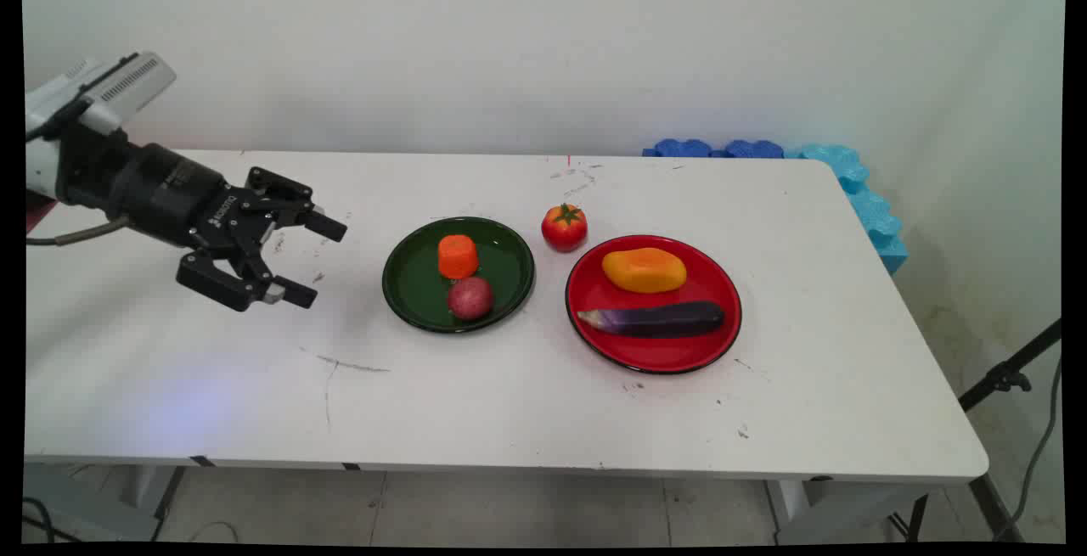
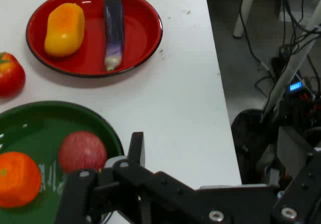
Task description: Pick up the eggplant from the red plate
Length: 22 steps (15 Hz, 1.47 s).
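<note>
Hovering above the white table (image 1: 509, 403) with its fingers spread apart and nothing between them, the gripper (image 1: 316, 259) points sideways toward the green plate (image 1: 408, 284), the nearest thing to it though still apart from it. That plate holds an orange carrot piece (image 1: 458, 255) and a reddish round fruit (image 1: 470, 298) side by side. A tomato (image 1: 565, 227) stands on the bare table between the plates, just beside the red plate (image 1: 654, 352), where a yellow-orange mango (image 1: 644, 270) and a purple eggplant (image 1: 654, 319) lie apart. Blue foam (image 1: 858, 191) edges the far corner.

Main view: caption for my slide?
Open gripper hovers left of a green plate; beside it, a tomato and red plate.
</note>
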Available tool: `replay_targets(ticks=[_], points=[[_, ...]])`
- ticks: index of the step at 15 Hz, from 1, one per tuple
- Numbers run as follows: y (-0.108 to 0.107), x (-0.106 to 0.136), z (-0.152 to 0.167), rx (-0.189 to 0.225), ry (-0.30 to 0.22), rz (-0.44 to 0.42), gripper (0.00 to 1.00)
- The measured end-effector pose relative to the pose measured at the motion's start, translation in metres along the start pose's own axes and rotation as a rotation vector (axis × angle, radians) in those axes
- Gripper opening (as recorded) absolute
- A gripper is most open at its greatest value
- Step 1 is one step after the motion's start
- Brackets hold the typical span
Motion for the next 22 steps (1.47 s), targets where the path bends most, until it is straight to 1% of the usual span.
replay_targets(ticks=[3, 6, 8, 10, 14, 16, 18, 22], points=[[0.003, 0.025, 0.007, 0.016, 0.023, -0.027, 1.0], [0.003, 0.065, 0.022, 0.044, 0.043, -0.05, 1.0], [0.0, 0.095, 0.04, 0.064, 0.033, -0.054, 1.0], [-0.004, 0.115, 0.055, 0.077, 0.021, -0.056, 1.0], [-0.014, 0.155, 0.101, 0.107, -0.023, -0.072, 1.0], [-0.018, 0.167, 0.121, 0.114, -0.047, -0.073, 1.0], [-0.024, 0.179, 0.15, 0.123, -0.084, -0.076, 1.0], [-0.036, 0.193, 0.208, 0.123, -0.152, -0.083, 1.0]])
